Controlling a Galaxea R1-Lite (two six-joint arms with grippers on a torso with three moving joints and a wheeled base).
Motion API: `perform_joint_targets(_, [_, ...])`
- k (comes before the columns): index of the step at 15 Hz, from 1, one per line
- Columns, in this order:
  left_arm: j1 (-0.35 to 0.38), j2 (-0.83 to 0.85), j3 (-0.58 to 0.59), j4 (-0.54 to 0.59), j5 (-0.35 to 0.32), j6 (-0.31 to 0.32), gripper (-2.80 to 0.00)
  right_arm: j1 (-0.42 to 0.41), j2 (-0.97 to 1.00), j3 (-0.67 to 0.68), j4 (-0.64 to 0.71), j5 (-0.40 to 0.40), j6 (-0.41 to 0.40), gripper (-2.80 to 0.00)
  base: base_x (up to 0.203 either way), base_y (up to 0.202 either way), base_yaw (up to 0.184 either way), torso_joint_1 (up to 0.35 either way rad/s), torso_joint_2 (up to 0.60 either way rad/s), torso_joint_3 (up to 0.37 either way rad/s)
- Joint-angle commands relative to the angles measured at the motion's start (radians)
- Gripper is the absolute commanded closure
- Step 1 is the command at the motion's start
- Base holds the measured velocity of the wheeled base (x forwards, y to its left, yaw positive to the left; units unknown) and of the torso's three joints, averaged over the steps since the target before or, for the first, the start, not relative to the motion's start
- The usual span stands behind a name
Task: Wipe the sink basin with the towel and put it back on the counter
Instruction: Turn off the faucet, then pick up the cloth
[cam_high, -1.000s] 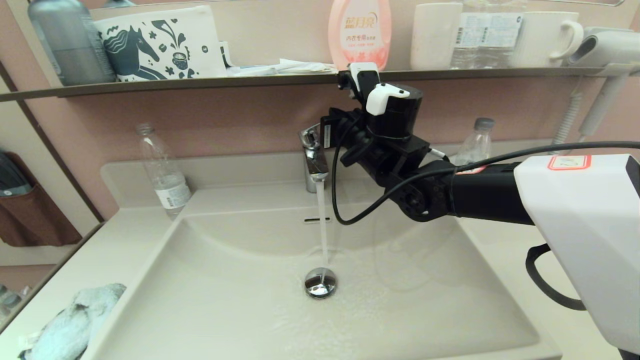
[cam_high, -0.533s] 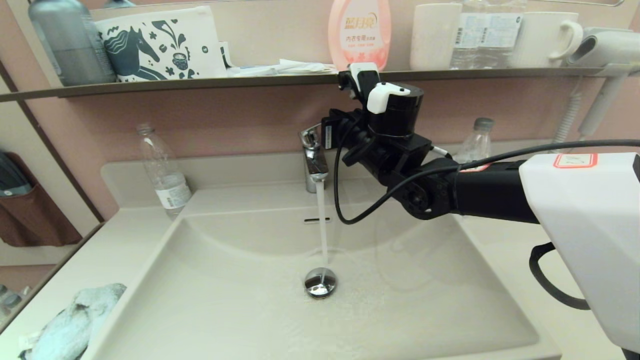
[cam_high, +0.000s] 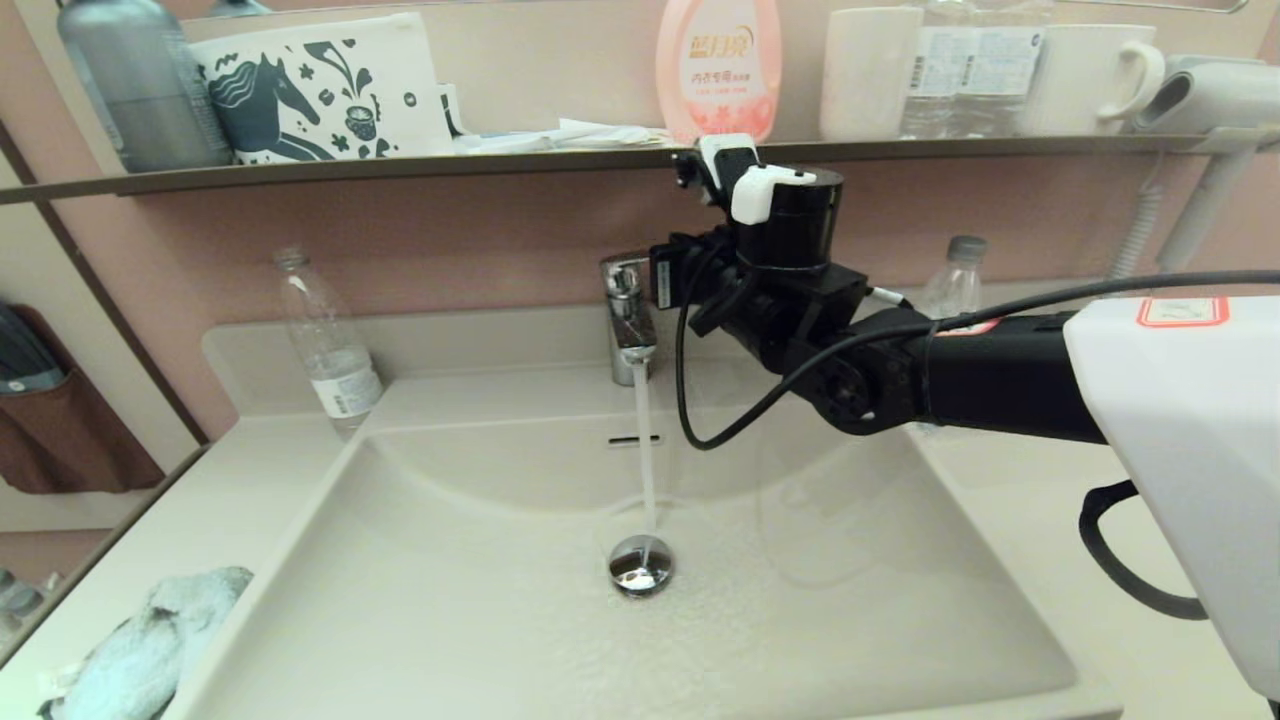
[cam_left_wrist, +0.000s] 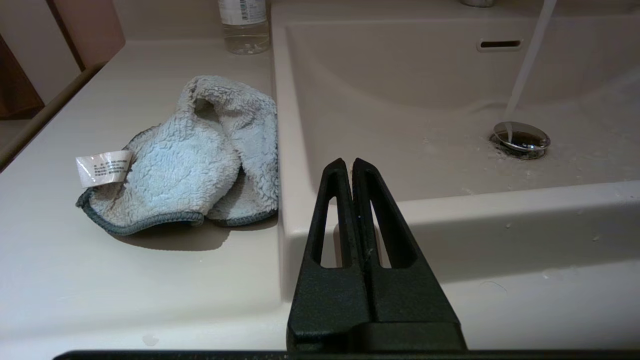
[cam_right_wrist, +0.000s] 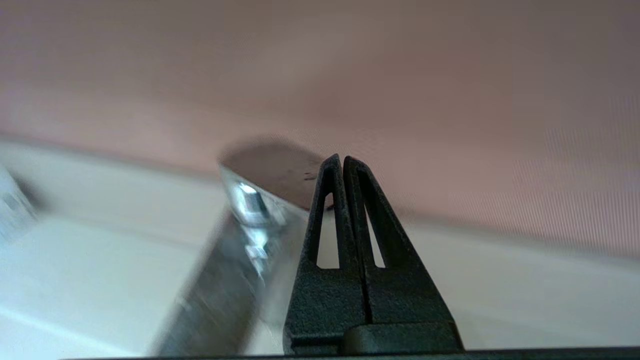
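Note:
The cream sink basin (cam_high: 480, 600) has water running from the chrome faucet (cam_high: 628, 320) onto the drain plug (cam_high: 641, 563). The pale blue-green towel (cam_high: 140, 650) lies crumpled on the counter (cam_high: 230, 470) left of the basin, touched by neither gripper. In the left wrist view the towel (cam_left_wrist: 200, 155) shows a white tag. My left gripper (cam_left_wrist: 348, 162) is shut and empty, held over the basin's front left rim. My right gripper (cam_right_wrist: 341, 159) is shut, with its tips against the top of the faucet (cam_right_wrist: 250, 225) handle. The right arm (cam_high: 900, 380) reaches across the basin.
A clear bottle (cam_high: 325, 340) stands on the counter at the back left, and another bottle (cam_high: 950, 285) behind the right arm. The dark shelf (cam_high: 400, 165) above holds a horse-print pouch (cam_high: 320, 90), a pink bottle (cam_high: 718, 65), cups and a hair dryer (cam_high: 1210, 100).
The right arm has shifted slightly right and down at the faucet, and the handle now sits flatter. Water still runs. The towel has not moved.

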Motion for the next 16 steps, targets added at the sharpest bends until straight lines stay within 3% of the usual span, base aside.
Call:
perform_joint_targets(1, [0.0, 0.0, 0.0, 0.0, 0.0, 0.0, 0.0, 0.001, -0.012, 0.001, 0.007, -0.001, -0.001, 0.0, 0.0, 0.0, 0.0, 0.0, 0.0, 0.0])
perform_joint_targets(12, [0.0, 0.0, 0.0, 0.0, 0.0, 0.0, 0.0, 0.0, -0.079, 0.098, 0.176, -0.032, 0.004, 0.0, 0.0, 0.0, 0.0, 0.0, 0.0, 0.0])
perform_joint_targets(16, [0.0, 0.0, 0.0, 0.0, 0.0, 0.0, 0.0, 0.008, -0.122, 0.102, 0.175, -0.032, 0.034, 0.0, 0.0, 0.0, 0.0, 0.0, 0.0, 0.0])
